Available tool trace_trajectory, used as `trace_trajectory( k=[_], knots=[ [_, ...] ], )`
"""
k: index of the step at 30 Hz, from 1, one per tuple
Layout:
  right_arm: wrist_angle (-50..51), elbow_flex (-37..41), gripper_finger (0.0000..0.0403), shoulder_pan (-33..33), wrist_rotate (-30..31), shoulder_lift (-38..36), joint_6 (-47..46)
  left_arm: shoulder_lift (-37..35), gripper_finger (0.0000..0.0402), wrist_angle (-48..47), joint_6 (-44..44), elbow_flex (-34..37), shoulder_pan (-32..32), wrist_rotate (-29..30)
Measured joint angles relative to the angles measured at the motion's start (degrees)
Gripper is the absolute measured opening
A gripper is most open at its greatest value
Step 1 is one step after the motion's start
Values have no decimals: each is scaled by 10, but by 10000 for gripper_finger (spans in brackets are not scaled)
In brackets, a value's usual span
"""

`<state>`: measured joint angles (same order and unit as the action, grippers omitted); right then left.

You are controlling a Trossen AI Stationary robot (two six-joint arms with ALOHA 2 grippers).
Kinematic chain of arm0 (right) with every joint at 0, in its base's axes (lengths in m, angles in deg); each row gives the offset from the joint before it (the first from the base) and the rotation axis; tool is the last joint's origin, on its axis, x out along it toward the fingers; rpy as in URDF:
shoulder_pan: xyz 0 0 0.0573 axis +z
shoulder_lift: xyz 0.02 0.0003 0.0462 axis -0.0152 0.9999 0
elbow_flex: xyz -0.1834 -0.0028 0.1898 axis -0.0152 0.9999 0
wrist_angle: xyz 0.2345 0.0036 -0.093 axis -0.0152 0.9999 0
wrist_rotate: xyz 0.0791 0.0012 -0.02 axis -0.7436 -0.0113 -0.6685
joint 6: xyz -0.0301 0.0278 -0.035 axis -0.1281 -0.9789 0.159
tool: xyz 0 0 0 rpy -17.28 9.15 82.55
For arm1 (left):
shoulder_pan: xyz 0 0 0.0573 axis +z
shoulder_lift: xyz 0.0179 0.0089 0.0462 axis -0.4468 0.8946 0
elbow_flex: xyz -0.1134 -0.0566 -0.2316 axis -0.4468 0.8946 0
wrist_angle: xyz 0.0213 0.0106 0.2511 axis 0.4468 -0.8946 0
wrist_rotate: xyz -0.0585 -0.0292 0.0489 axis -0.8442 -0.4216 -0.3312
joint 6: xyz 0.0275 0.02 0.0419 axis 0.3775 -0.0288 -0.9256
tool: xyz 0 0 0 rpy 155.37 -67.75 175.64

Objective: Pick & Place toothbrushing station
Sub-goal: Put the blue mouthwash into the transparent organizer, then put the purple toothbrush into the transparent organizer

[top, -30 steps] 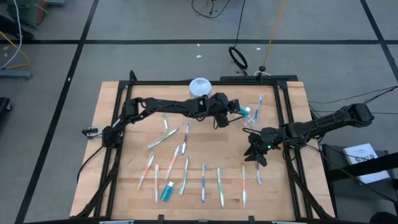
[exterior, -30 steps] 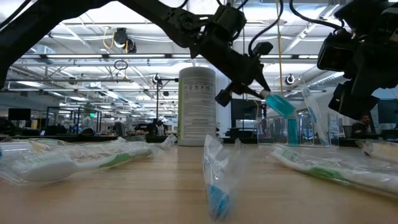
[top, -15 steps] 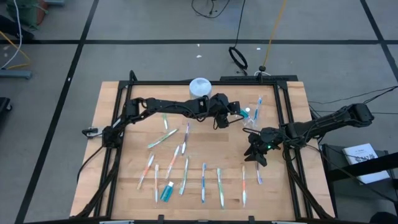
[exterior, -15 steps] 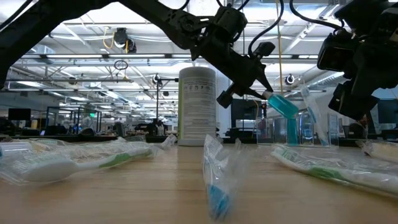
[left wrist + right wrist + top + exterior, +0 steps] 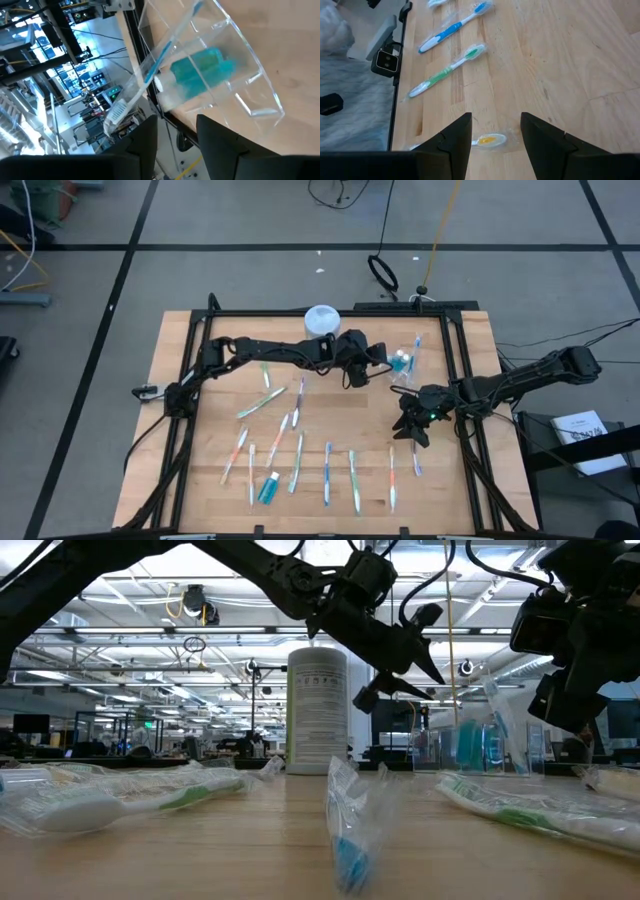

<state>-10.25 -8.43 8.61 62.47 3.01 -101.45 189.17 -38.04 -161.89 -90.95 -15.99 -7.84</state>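
Table (image 5: 180, 380): canister (image 5: 321, 318) behind left fingers (image 5: 378, 360), spread at cup (image 5: 405, 370); right fingers (image 5: 411, 430) spread.

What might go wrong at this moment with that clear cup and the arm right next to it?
The left gripper hangs open just beside the clear cup, which holds teal bottles and a leaning blue toothbrush. Pulling away carelessly, a finger might clip the brush or rim and tip the cup. The right gripper waits close by, so the arms could also bump.
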Motion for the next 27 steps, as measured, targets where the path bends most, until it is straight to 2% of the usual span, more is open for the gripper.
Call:
trace_trajectory(
  k=[5, 11, 16, 20, 27],
  knots=[
    [0, 0, 164, 0, 0, 0, 0, 0, 143, 19, 86, 0, -1, -3],
    [0, 0, 164, 0, 0, 0, 0, -6, 143, 58, 308, 0, -1, 5],
    [-2, 0, 164, 0, 0, 0, 1, -46, 143, 34, 426, 0, -1, 32],
    [-5, 0, 164, 0, 0, 0, 5, -102, 143, -34, 528, 0, -1, 46],
    [-9, 0, 164, -1, 2, 0, 21, -227, 143, -223, 688, -1, 0, 48]
  ],
)
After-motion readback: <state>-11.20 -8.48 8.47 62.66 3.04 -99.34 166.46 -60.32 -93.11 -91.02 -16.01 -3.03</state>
